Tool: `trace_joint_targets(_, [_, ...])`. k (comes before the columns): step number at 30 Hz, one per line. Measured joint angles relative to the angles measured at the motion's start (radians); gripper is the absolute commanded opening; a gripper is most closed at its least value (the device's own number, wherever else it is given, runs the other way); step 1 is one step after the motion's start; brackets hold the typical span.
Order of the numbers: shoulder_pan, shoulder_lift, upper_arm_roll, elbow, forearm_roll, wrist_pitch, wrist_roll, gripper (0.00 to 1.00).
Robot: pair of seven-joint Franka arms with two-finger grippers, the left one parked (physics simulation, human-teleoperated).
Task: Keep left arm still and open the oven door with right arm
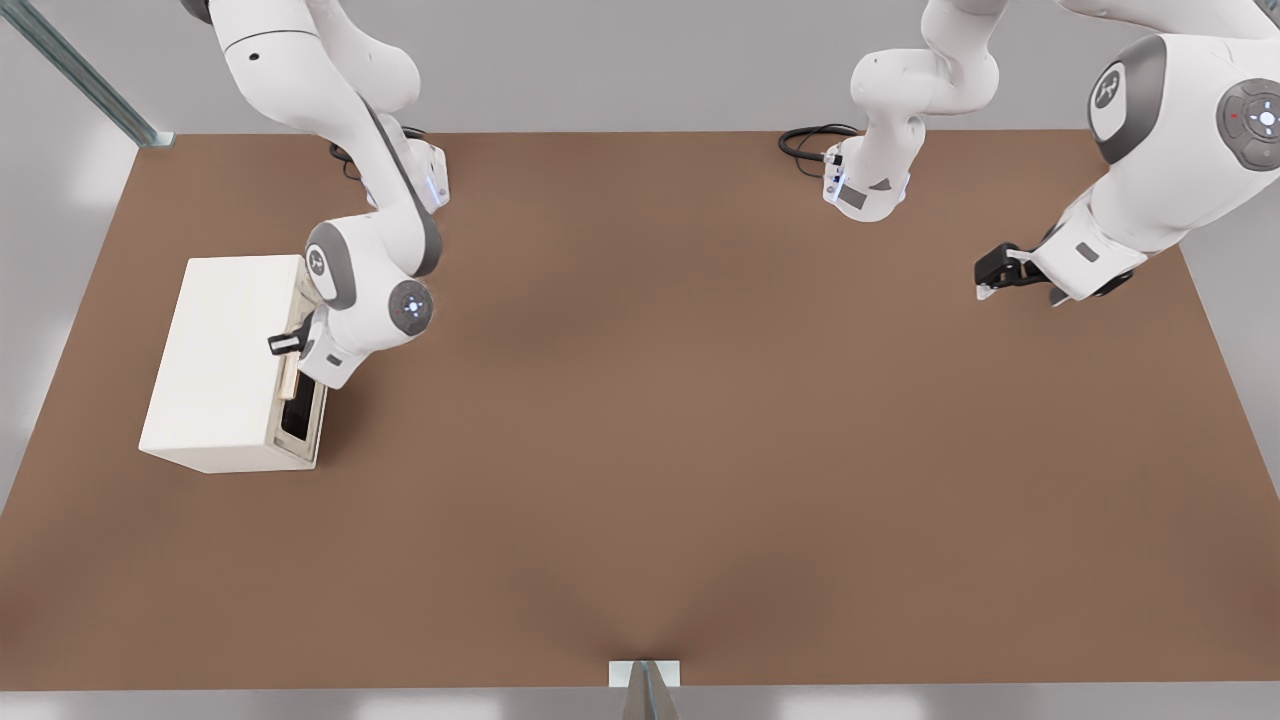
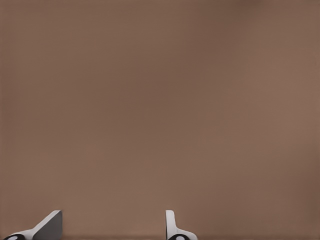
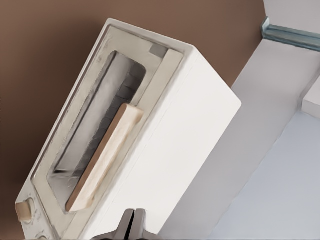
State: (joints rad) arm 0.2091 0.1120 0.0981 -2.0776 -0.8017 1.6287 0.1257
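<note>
2 white arms are seen in the front view over a brown table (image 1: 640,450). The oven (image 1: 225,365) stands on the table at the front view's left, its front turned toward the table's middle. The right arm (image 1: 365,270) is bent down beside that front, and its claw (image 1: 287,344) is held at the top edge of the oven door (image 1: 300,400), just above the handle (image 1: 291,378), probably so that the handle can be caught from above and the door drawn outward. The door appears shut or very nearly so, with only the dark window showing. The other arm is parked well apart at the front view's right.

Only bare table is shown in the left wrist view.

1 close look at the work is given by the right wrist view. The oven door (image 3: 100,130) is seen lying flush in its frame, with the pale tan handle (image 3: 105,157) running along the window and a small knob (image 3: 23,210) at 1 end of the front. The claw (image 3: 134,220) is seen with its fingertips pressed together, nothing between them, poised over the oven's top edge beside the handle. The opening is judged not yet begun, since the handle is not gripped.
</note>
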Motion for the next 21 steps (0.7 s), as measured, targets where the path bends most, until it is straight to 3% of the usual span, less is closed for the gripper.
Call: trace_joint_targets(21, [-0.093, 0.028, -0.003, -0.078, 0.034, 0.213, 0.191, 0.21])
